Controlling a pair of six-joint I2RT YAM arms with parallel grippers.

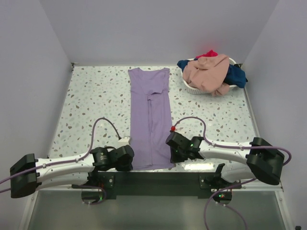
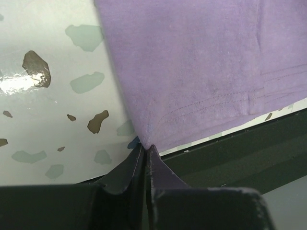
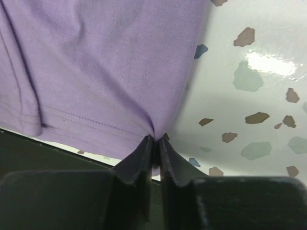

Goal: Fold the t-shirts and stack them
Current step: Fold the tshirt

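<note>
Lavender-purple short-sleeved t-shirt (image 1: 150,120) lies flat on the white speckled table (image 1: 91,96), folded lengthwise into a narrow strip, with its collar end toward the far wall and its hem at the near edge. The left gripper (image 2: 145,149) has its 2 black fingers pressed together on the hem's left corner. The right gripper (image 3: 156,140) pinches the right corner the same way. At the table's far right corner, a white oval basket (image 1: 193,87) holds 3 more heaped garments: a peach-pink t-shirt (image 1: 209,72) on top, a navy blue t-shirt (image 1: 237,75) spilling over the rim and a red t-shirt (image 1: 209,53) at the back.
</note>
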